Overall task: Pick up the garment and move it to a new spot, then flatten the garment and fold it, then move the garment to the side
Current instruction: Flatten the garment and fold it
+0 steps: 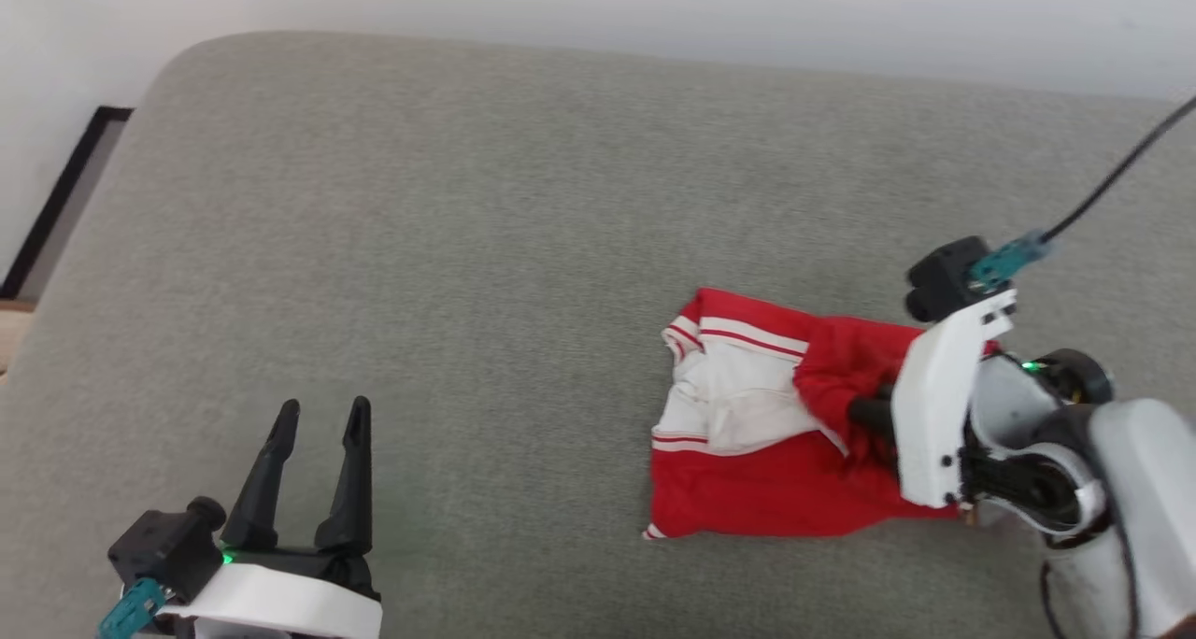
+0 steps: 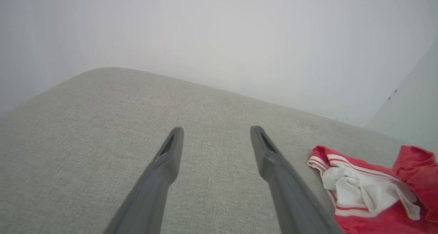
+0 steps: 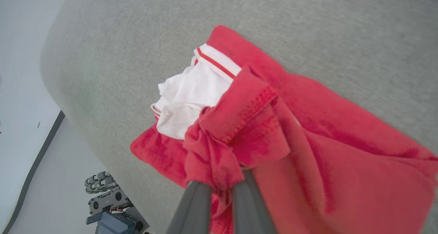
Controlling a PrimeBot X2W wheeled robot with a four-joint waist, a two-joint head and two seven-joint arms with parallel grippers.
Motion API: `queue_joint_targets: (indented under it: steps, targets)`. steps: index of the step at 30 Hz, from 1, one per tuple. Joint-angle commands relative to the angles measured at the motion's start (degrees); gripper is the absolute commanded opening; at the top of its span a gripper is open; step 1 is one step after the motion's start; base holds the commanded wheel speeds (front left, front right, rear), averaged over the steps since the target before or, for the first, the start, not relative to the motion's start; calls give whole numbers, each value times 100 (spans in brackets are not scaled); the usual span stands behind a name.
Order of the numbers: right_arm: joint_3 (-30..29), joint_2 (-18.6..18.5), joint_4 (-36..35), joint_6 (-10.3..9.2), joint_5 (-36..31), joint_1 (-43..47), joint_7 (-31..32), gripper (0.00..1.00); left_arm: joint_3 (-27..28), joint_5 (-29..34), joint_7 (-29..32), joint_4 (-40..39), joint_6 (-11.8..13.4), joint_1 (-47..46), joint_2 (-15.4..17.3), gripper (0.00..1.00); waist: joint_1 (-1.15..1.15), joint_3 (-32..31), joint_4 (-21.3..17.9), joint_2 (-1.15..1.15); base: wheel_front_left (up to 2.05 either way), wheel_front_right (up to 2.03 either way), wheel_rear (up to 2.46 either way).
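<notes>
At the right side of the grey cushion (image 1: 467, 200), the right gripper (image 3: 220, 187) is clenched on a bunched red fold of the garment (image 3: 342, 158). In the right wrist view its two dark fingers (image 3: 195, 206) stand close together and their tips are buried in the cloth, so how deep the pinch goes cannot be told. From the head view the white wrist housing (image 1: 934, 405) covers most of this gripper, leaving a dark stub against the red, and it also hides the garment's right edge.

Beyond the pinched fold, the garment lies rumpled on the cushion, red body toward the robot. A crumpled white sleeve with red-and-white striped trim (image 1: 738, 335) lies on its left half. Whether the gripped fold is raised clear of the layers below is hard to judge.

Well apart at the lower left, the left gripper (image 1: 323, 407) hangs released, its fingers spread over bare cushion and touching nothing. In the left wrist view the garment sits at the lower right corner, cut off by the frame edges.

Farther out are a pale wall (image 1: 654, 4), a dark strip (image 1: 56, 200) beside the cushion's left edge, and part of the robot's base (image 3: 113, 210) on the floor.
</notes>
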Motion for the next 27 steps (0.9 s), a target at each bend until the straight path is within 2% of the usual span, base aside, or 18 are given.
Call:
queue_joint_targets:
  steps: [1, 10, 11, 12, 13, 19, 27]
  targets:
    - [113, 42, 91, 1, -21, -86, -111, 0, -25, -22, -27, 15, -17, -98, 1, 100, 0, -12, 169, 0, 0, 0, 0]
    - [812, 184, 813, 1, 26, -453, -596, 0, -111, -91, -27, 54, -17, -206, -36, 100, 0, 26, 501, 0, 0, 0, 0]
    - [865, 168, 886, 1, 5, -510, -646, 13, -113, -95, -27, 62, -17, -204, -32, 100, 0, 30, 514, 0, 0, 0, 0]
    - [920, 160, 926, 1, -16, -566, -719, 41, -110, -112, -27, 60, -17, -206, -40, 100, 0, 35, 522, 0, 0, 0, 0]
    - [963, 165, 974, 1, 8, -607, -774, 100, -99, -132, -27, 53, -17, -204, -44, 100, 0, 37, 521, 0, 0, 0, 0]
    - [1019, 100, 878, 1, 297, -742, -955, 100, 18, -116, -27, 35, -18, -101, -3, 100, 0, -21, 358, 0, 0, 0, 0]
    - [434, -116, 253, 1, 483, -417, -1357, 100, 224, -98, -27, -63, -18, 50, 82, 100, 0, -170, -98, 0, 0, 0, 0]
